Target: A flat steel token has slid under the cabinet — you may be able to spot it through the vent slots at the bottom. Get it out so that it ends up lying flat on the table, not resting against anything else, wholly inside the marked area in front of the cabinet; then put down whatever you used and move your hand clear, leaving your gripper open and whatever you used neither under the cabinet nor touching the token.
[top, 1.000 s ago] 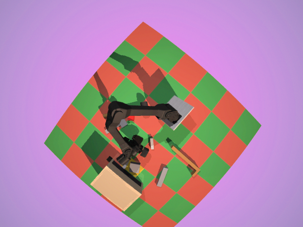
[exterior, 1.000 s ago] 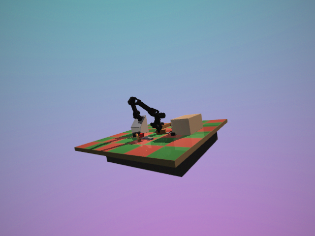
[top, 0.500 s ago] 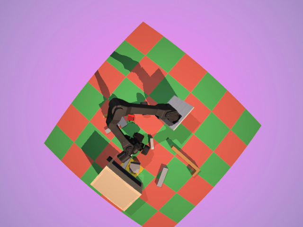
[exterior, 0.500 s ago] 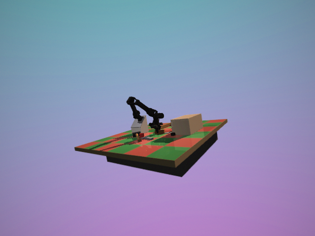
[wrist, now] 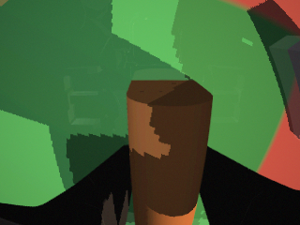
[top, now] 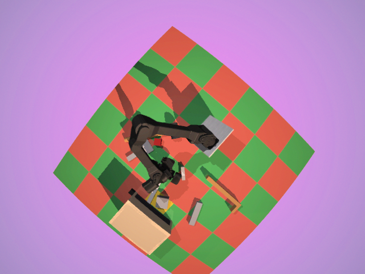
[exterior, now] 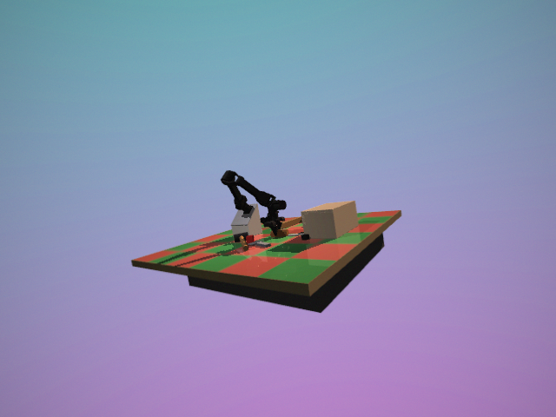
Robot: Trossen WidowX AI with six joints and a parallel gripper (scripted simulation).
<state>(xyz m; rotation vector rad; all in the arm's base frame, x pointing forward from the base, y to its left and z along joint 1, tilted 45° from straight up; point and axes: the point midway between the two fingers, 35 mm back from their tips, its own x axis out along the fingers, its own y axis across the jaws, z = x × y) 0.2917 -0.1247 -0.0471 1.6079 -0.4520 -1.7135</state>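
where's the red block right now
In the top view, the red block sits left of centre, just right of a grey block, beside the arm.
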